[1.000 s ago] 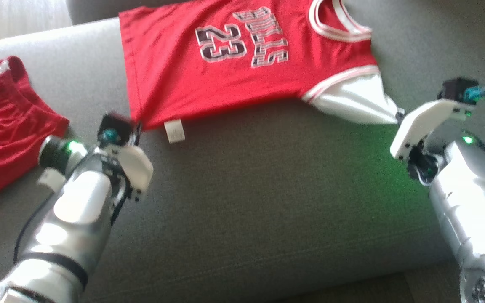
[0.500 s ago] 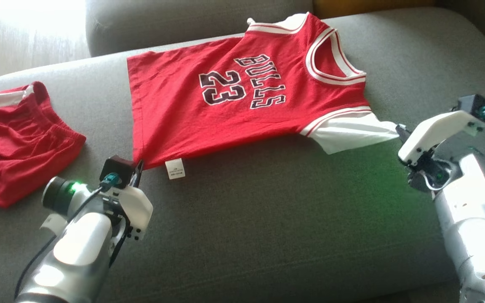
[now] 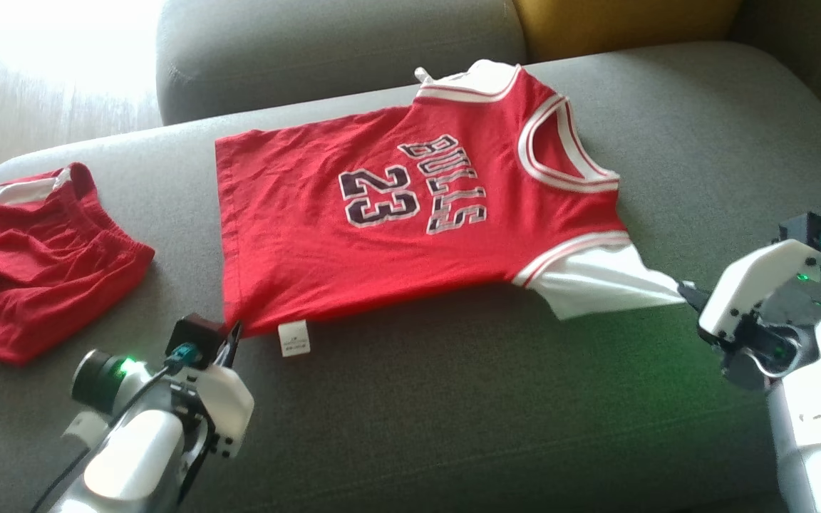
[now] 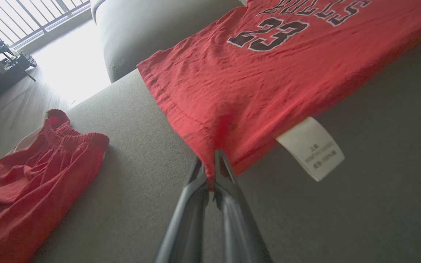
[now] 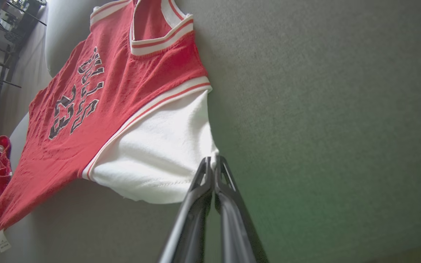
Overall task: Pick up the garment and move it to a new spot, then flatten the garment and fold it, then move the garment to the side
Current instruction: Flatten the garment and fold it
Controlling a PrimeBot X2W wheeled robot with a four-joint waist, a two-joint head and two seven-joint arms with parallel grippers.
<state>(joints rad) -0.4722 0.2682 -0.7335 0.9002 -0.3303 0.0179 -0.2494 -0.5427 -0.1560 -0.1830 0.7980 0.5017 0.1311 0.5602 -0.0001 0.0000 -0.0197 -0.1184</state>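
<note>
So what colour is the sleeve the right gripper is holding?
White sleeve, pinched by the right gripper; clearest in the right wrist view.

The head camera has tilted up, bringing the sofa backrest [image 3: 339, 43] and a yellow cushion [image 3: 624, 21] into view. The jersey [image 3: 396, 235] sits lower in that view, no longer blurred.

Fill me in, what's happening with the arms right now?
Both arms hold the red Bulls 23 jersey by its near edge. The left gripper is shut on the hem corner beside the white care label, and the right gripper is shut on the tip of the white sleeve. The jersey is stretched front-up over the grey sofa cushion, its near edge seemingly raised a little, not yet folded. Red shorts lie apart to the left.
</note>
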